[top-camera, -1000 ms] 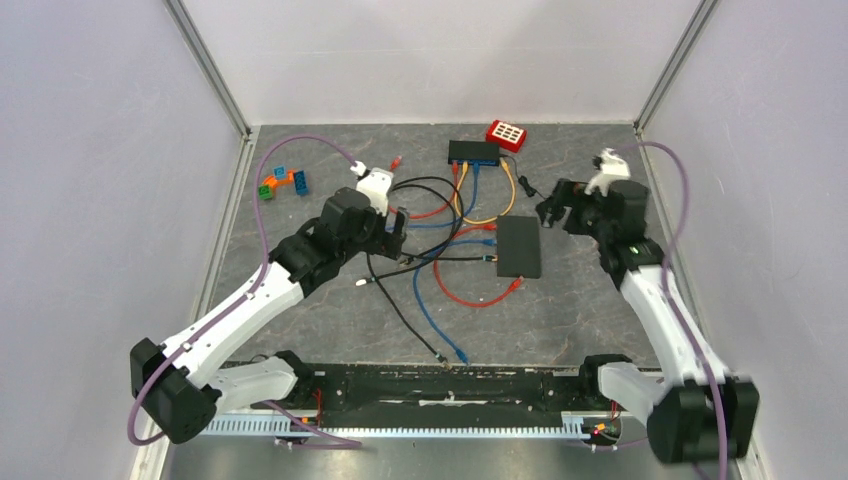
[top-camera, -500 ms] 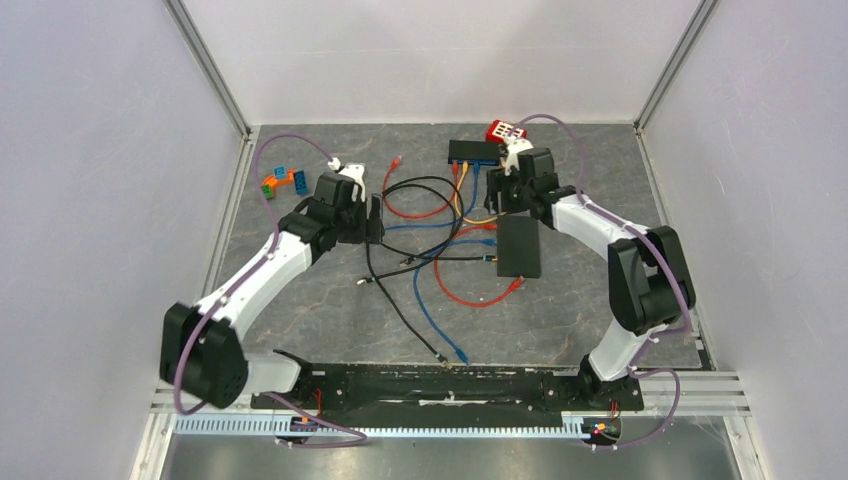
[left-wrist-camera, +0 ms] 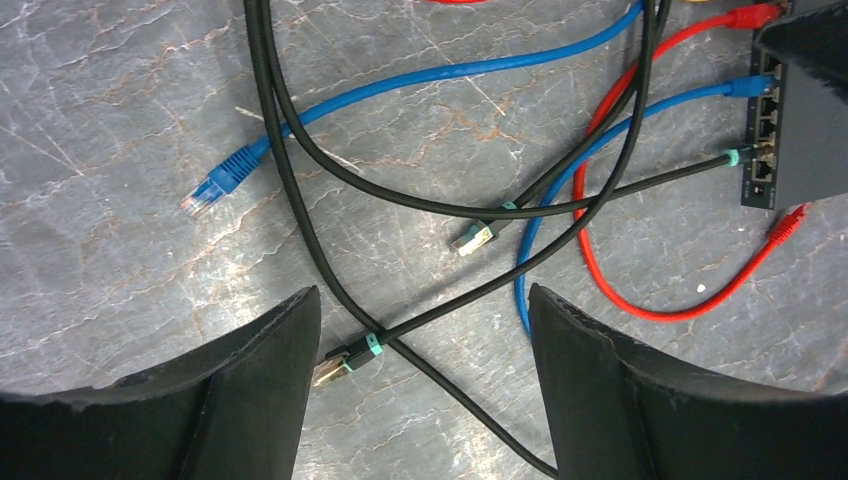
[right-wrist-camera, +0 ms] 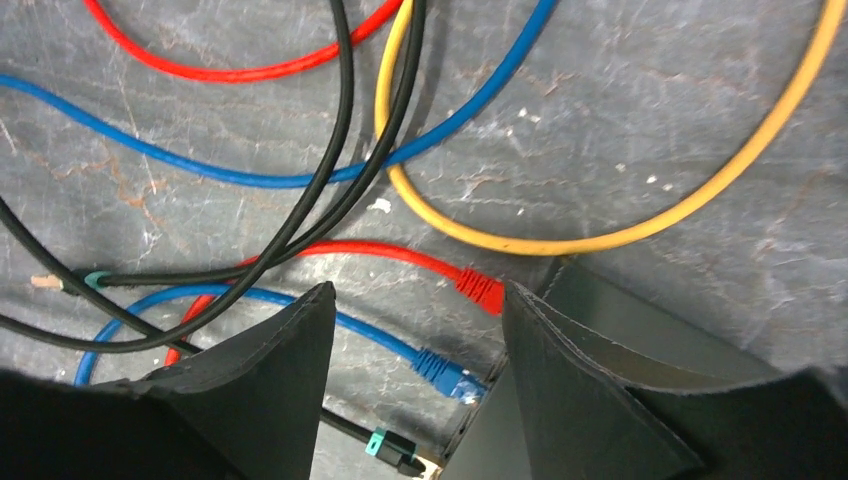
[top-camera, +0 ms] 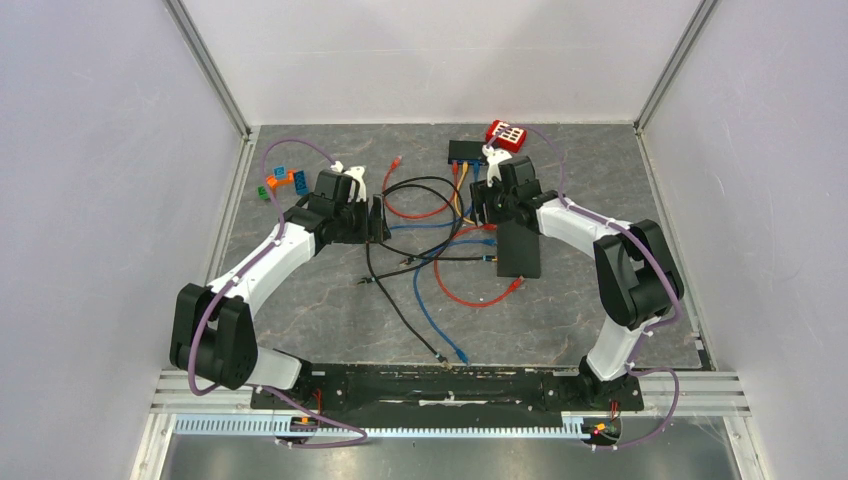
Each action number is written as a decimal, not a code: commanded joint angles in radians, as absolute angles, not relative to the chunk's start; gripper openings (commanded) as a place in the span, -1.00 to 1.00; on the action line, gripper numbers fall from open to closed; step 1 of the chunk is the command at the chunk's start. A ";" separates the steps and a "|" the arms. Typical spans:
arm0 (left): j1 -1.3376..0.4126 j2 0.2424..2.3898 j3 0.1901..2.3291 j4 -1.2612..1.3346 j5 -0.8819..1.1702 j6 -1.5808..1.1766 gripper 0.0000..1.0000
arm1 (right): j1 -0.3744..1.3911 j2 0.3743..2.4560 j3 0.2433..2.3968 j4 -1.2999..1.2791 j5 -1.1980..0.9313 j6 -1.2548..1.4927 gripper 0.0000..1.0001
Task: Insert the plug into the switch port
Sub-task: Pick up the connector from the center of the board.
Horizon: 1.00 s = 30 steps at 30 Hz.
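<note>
**Partly seen**

The flat black plastic network switch [left-wrist-camera: 815, 130] runs off the left wrist view's right edge. From above, its ports are too small to tell apart. The yellow sheathed cable [right-wrist-camera: 560, 244] exits the right wrist view's top right corner.

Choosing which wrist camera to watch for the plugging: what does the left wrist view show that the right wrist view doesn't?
Only left wrist: a loose blue plug and a loose red plug beside the switch. Only right wrist: the looping yellow cable. Both: the switch and the crossing black cables.
</note>
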State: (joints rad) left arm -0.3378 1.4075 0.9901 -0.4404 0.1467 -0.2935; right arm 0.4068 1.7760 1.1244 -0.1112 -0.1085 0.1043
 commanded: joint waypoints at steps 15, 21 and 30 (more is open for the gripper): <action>-0.346 1.349 0.910 -0.529 0.284 -0.235 0.51 | 0.433 1.689 0.943 -0.137 -0.022 0.120 0.21; -0.353 1.367 0.914 -0.528 0.145 -0.262 0.44 | 0.430 1.631 0.944 -0.147 0.028 0.096 0.18; -0.440 1.509 1.071 -0.497 0.309 -0.138 0.35 | 0.431 1.467 0.955 -0.138 0.003 0.089 0.15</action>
